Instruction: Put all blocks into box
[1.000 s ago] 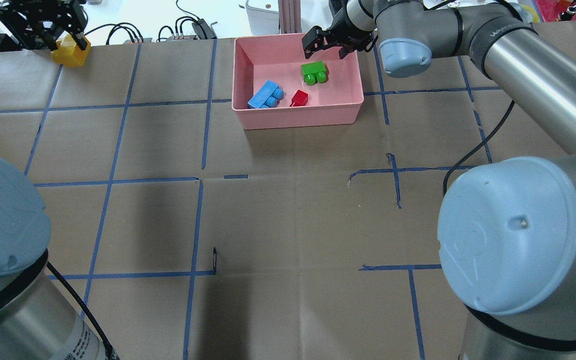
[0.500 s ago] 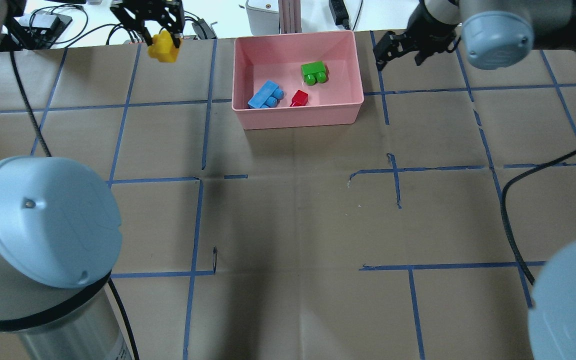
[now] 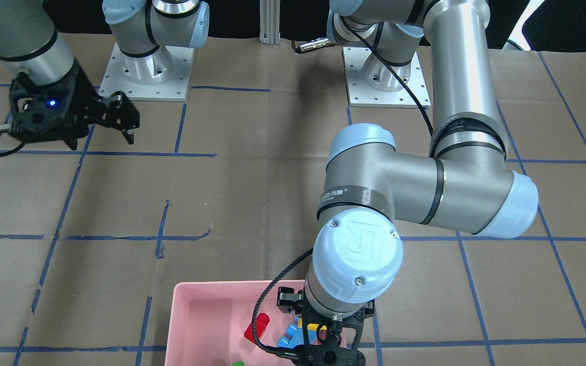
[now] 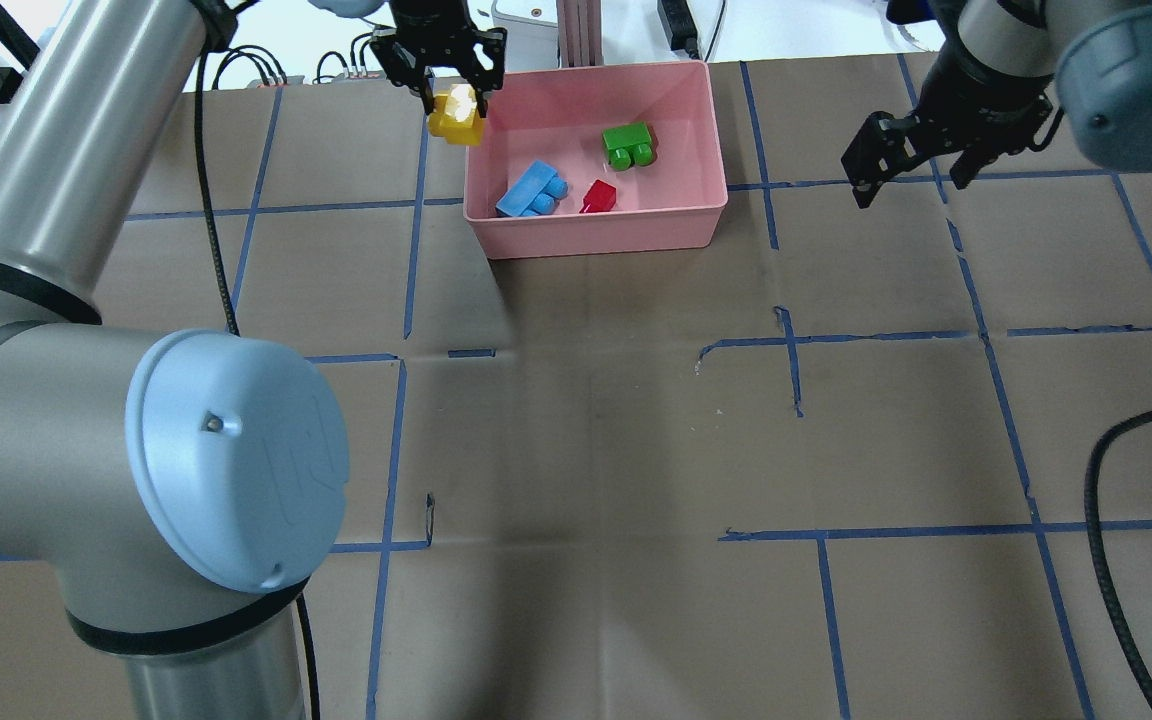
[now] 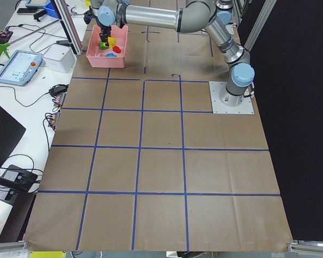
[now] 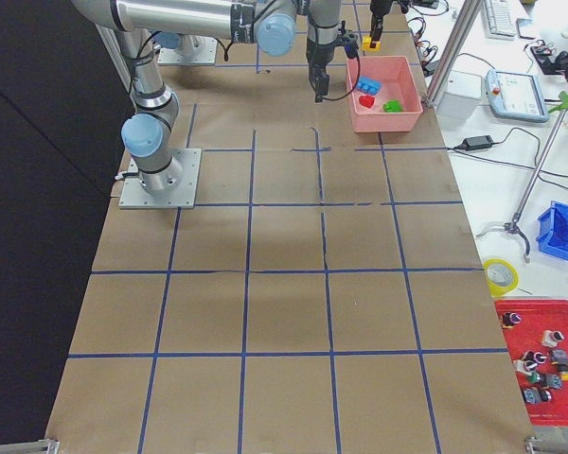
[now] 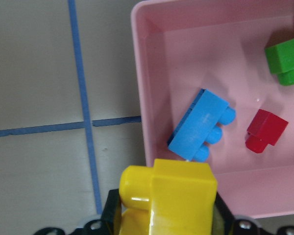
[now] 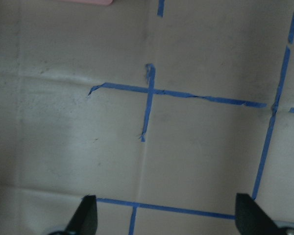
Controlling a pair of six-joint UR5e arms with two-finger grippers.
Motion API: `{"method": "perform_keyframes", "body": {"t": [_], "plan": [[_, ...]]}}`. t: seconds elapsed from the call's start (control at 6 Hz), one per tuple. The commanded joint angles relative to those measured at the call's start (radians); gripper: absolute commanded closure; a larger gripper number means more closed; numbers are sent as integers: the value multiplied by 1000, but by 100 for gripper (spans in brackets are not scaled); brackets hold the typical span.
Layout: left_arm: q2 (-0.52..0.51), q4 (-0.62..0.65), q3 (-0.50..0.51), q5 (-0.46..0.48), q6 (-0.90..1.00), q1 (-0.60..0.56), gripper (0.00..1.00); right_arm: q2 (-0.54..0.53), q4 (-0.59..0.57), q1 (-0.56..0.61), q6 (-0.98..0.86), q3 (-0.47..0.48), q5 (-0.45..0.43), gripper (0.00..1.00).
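Work is nearly done: green brick [image 4: 628, 145], blue brick [image 4: 532, 189] and red brick [image 4: 598, 195] lie in the pink box [image 4: 596, 235], the left gripper [image 4: 456, 98] clamps the yellow brick [image 4: 457, 118] above its left edge, and the right gripper [image 4: 906, 185] hangs wide and empty, well right.

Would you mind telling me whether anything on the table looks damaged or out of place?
Only the blue tape grid: on the robot's side of the pink box its lines are ragged and broken, leaving a crooked cross and short stubs. The brown paper cover is creased. Nothing is spilled.
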Motion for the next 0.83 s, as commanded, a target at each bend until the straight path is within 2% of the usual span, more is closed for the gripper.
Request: {"method": "perform_keyframes", "body": {"t": [0.0,0.33,0.5,0.67], "plan": [[-62,79,5,-1,-29,-23,100,-38,44,164,199,7,-14,0],[-106,137,3,2,-29,-20,100,-58,62,187,238,32,-10,0],[-104,139,-3,2,-29,-20,64,-58,54,187,234,70,-10,0],[-95,144,-11,7,-30,-21,10,-64,53,186,234,78,-14,0]]}}
